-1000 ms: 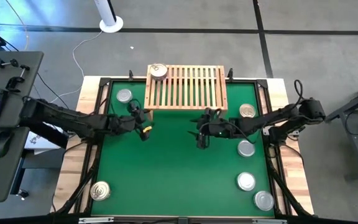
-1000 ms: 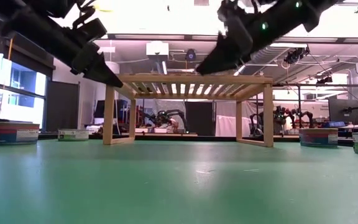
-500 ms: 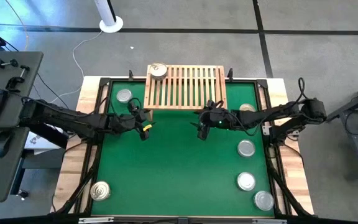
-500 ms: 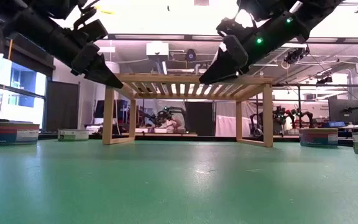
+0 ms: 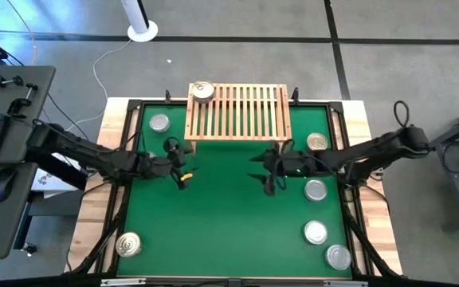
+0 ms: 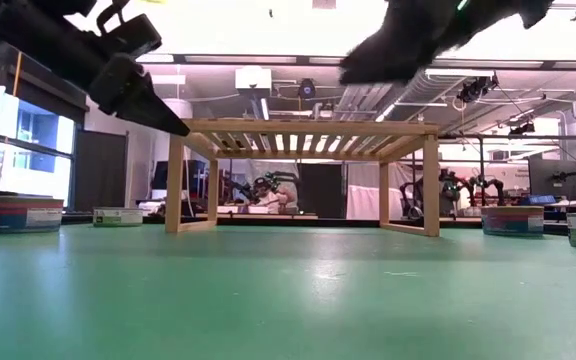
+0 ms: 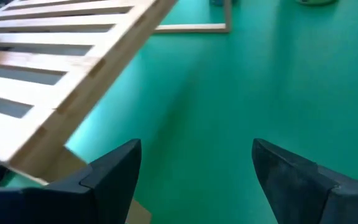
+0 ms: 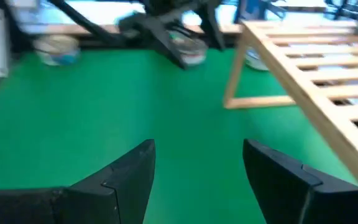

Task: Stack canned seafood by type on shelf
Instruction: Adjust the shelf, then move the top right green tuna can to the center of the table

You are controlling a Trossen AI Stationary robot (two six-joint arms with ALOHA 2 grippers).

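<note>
**Stock on the worktop: eight tins, one shelf, both end effectors empty**

1. Shelf (image 5: 237,112). I log the light-wood slatted rack at 12 o'clock on the green mat (image 5: 221,215), standing on its short legs. From the low view it stands level, and I can see through beneath its top.

2. Tin on shelf (image 5: 202,91). One silver-topped tin sits on the shelf's 10 o'clock corner. It is the only tin I count on the rack.

3. Tins on the mat, left side. One silver-topped tin (image 5: 159,123) lies at 10 o'clock, just beside the shelf's left end. One gold-ringed tin (image 5: 128,244) lies at 7 o'clock, near the mat's corner, and another tin lies between them, under the left arm.

4. Tins on the mat, right side. One gold-topped tin (image 5: 317,142) lies at 2 o'clock. Below it I count three silver-topped ones along the right edge: the first (image 5: 315,190) at 3 o'clock, the second (image 5: 315,232) at 4 o'clock, the third (image 5: 338,256) at 5 o'clock in the corner.

5. Left end effector (image 5: 180,170). It hangs above the mat just in front of the shelf's left front corner. My left wrist view shows its fingers (image 7: 114,171) spread wide with only green mat between them; nothing held.

6. Right end effector (image 5: 268,167). It hangs above the mat in front of the shelf's right front corner, well apart from the left one. Its fingers (image 8: 132,174) stand apart, empty.
</note>
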